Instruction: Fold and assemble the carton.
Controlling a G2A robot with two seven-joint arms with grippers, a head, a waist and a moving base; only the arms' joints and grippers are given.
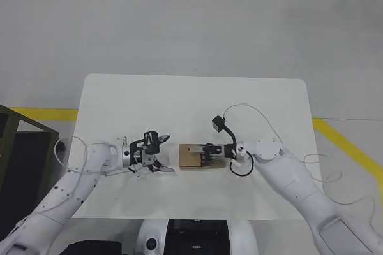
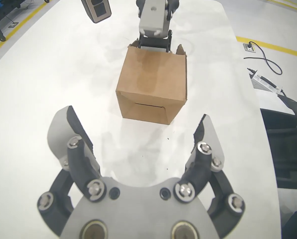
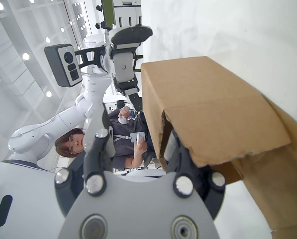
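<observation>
Your carton [image 1: 188, 159] lies on its side near the worktop's [image 1: 191, 102] middle; your right end effector [image 1: 206, 152] straddles its top wall, fingers parted; your left end effector [image 2: 136, 123] hovers near, spread wide

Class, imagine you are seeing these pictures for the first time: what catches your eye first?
A brown carton lies on its side on the white table, one end open. The right hand sits at its open end, one finger inside, while the left hand, open, faces the closed end without touching.
</observation>
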